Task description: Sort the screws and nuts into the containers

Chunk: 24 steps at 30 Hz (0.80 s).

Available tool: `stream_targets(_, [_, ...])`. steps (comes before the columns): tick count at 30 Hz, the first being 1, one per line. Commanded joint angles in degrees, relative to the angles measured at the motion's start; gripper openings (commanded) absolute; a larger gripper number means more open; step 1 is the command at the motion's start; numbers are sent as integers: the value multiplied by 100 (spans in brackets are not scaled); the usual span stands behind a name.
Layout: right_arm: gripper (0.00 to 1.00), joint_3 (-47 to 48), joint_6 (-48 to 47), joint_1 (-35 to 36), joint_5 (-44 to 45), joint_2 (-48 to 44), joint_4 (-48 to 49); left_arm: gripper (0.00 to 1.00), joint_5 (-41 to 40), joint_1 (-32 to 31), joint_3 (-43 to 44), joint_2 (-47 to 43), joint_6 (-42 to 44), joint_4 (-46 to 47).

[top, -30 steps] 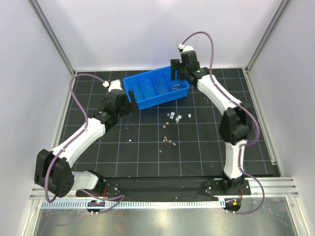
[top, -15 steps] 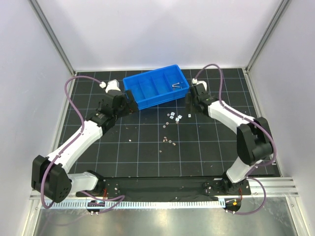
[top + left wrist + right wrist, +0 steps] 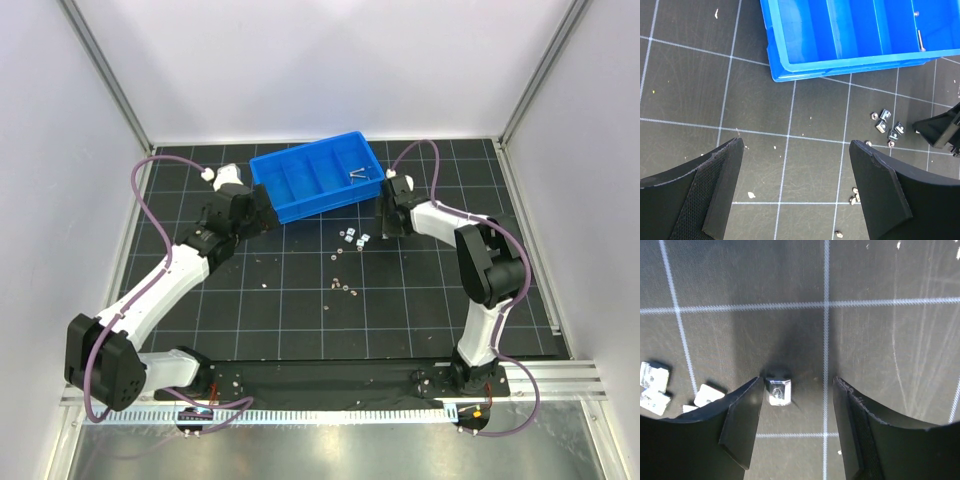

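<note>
The blue tray (image 3: pixel 320 207) lies at the back of the mat, its containers side by side. Two screws (image 3: pixel 358 173) rest in its rightmost section; one screw (image 3: pixel 921 40) shows in the left wrist view. Several nuts (image 3: pixel 352 238) lie in front of the tray, with more small pieces (image 3: pixel 340 285) nearer. My right gripper (image 3: pixel 388 222) is down at the mat, right of that cluster. In its wrist view the right gripper (image 3: pixel 797 385) is open around one nut (image 3: pixel 778 390), which sits against the left finger. My left gripper (image 3: pixel 796 150) hangs open and empty over bare mat, near the tray (image 3: pixel 855 63).
Four more nuts (image 3: pixel 654 385) lie just left of the right fingers. The black grid mat (image 3: pixel 300 320) carries pale specks. White enclosure walls and metal posts surround it. The right gripper's black tip (image 3: pixel 940 131) shows at the right edge of the left wrist view.
The right arm has come from above the tray's right end down to the mat beside the nuts, and its jaws have narrowed around one nut. The left arm shifted slightly.
</note>
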Motion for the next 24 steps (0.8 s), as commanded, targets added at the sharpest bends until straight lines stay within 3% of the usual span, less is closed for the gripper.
stream_targets(1, [63, 274, 98, 14, -205, 77, 244, 91, -181, 27, 51, -14, 38, 4])
stream_targets(9, [53, 230, 134, 14, -311, 113, 60, 91, -155, 18, 60, 30, 29, -5])
stream_targets(20, [47, 239, -68, 190, -30, 279, -300, 91, -137, 18, 16, 22, 12, 4])
stream_targets(24, [39, 283, -77, 251, 14, 446, -362, 91, -146, 18, -19, -5, 29, 4])
